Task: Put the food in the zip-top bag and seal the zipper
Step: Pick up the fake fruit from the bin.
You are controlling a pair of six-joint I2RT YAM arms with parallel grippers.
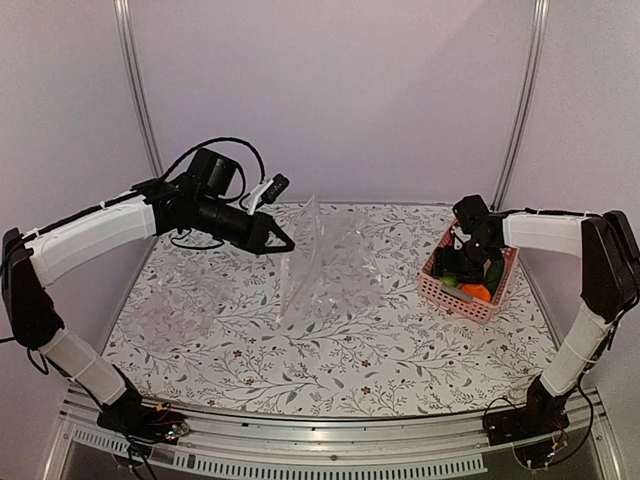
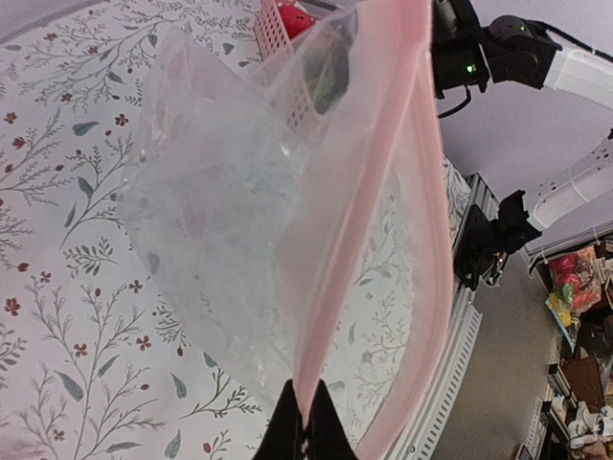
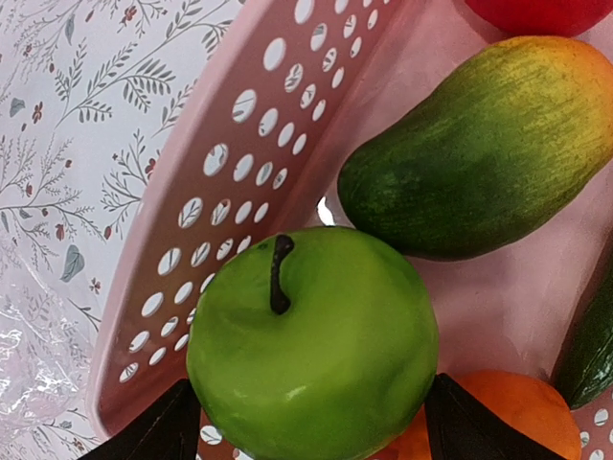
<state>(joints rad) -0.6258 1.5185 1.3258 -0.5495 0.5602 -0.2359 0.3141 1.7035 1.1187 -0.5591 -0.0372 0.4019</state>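
My left gripper (image 1: 283,243) is raised over the table's left middle, shut on the pink zipper (image 2: 354,240) edge of the zip-top bag (image 1: 320,260). The bag hangs upright with its mouth gaping, and the black tips of that gripper (image 2: 308,422) pinch one lip. My right gripper (image 1: 470,270) is down in the pink basket (image 1: 455,298), and its jaws press both sides of the green apple (image 3: 316,355). Around the apple lie the mango (image 3: 488,153), orange (image 3: 498,412), cucumber (image 3: 589,355) and red apple (image 3: 536,11).
A hazy sheet of clear film (image 1: 175,300) lies flat on the floral tablecloth at the left. The basket's perforated wall (image 3: 249,163) stands close beside the green apple. The basket sits near the table's right edge.
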